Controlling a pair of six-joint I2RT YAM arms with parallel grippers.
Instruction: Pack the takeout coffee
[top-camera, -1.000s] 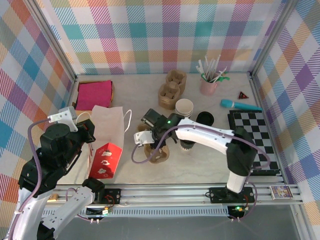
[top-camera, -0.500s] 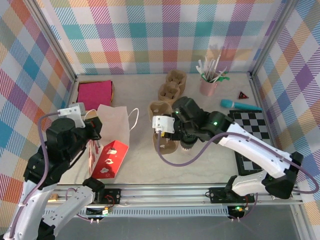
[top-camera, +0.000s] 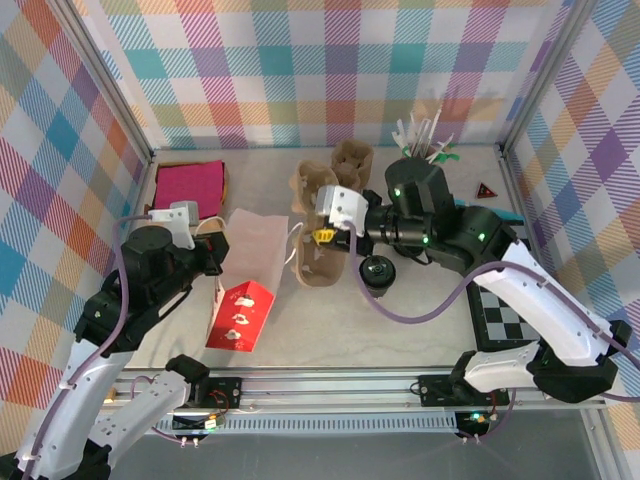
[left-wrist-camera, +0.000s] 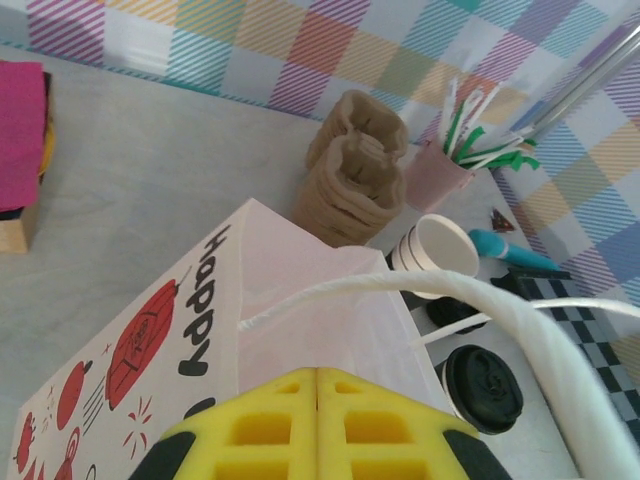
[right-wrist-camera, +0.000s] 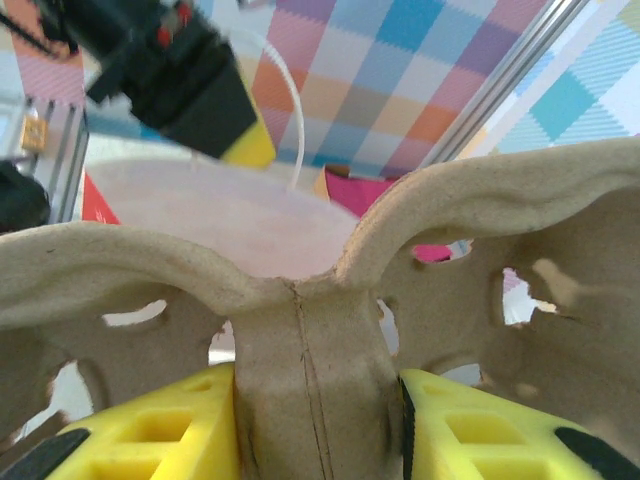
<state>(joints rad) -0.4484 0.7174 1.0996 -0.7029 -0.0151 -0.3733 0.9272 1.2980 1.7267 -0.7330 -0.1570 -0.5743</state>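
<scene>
We're looking into a robotics lab cell: plaid walls (top-camera: 300, 70) are hanging on an aluminium frame (top-camera: 548, 75), two robot arms (top-camera: 540, 300) are sitting bolted to a rail (top-camera: 340, 385), and pulp cup carriers (top-camera: 352, 160) are lying staged on the table (top-camera: 260, 165).

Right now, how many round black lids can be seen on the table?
2. One tops the takeout coffee, at the lower right of the left wrist view. The other, a loose lid, lies just beyond it, near the open paper cup. The bag handle may hide more.

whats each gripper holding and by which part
Right gripper: pulp cup carrier, by its centre ridge. Left gripper: paper bag, by its top edge.
</scene>
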